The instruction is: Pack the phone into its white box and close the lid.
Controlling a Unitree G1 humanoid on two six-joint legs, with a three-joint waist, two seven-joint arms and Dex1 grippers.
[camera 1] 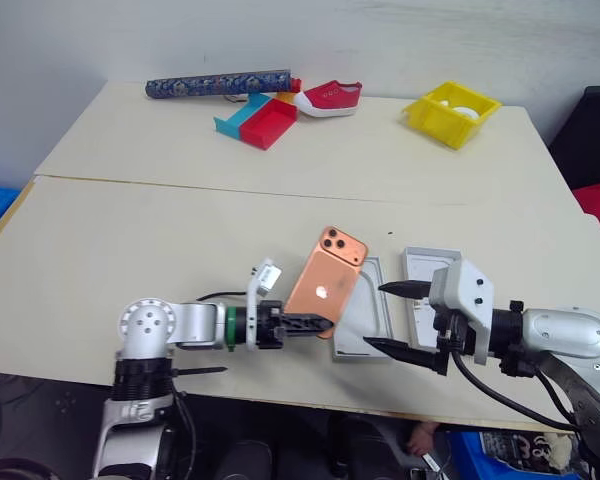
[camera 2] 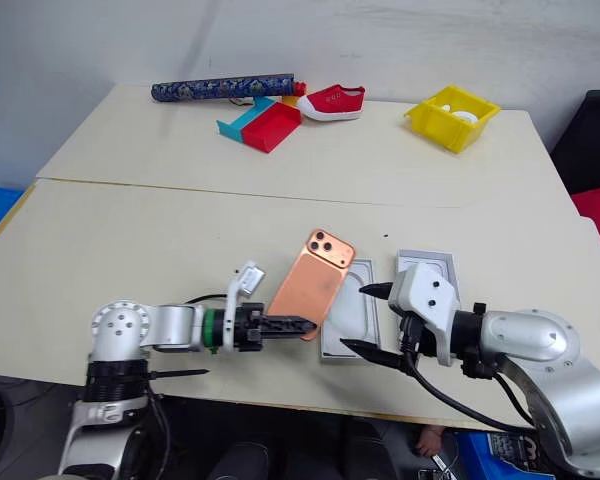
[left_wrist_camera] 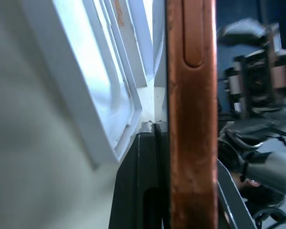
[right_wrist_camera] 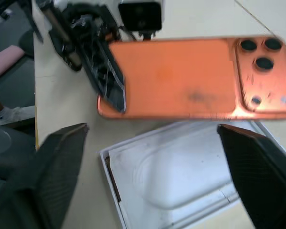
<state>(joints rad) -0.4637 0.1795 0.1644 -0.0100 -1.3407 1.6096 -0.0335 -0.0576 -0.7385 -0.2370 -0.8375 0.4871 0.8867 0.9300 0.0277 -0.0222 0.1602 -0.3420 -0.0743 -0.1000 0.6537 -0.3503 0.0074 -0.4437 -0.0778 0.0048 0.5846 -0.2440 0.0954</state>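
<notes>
The copper-orange phone (camera 1: 328, 278) hangs tilted above the table, back side up, and my left gripper (camera 1: 320, 325) is shut on its lower end. In the left wrist view the phone's edge (left_wrist_camera: 193, 119) runs up between the fingers. Under and just right of the phone lies a shallow white tray (camera 1: 368, 325) with a rounded phone-shaped outline (right_wrist_camera: 181, 181). A second white tray (camera 1: 425, 268) lies beside it on the right. I cannot tell which one is the white box and which the lid. My right gripper (camera 1: 392, 318) stands open over the trays, holding nothing.
At the back of the table are a red tray with a blue one (camera 1: 265, 120), a red shoe (camera 1: 330, 97), a yellow bin (camera 1: 450, 112) and a dark patterned roll (camera 1: 220, 86). The table's front edge (camera 1: 280, 395) runs close below both grippers.
</notes>
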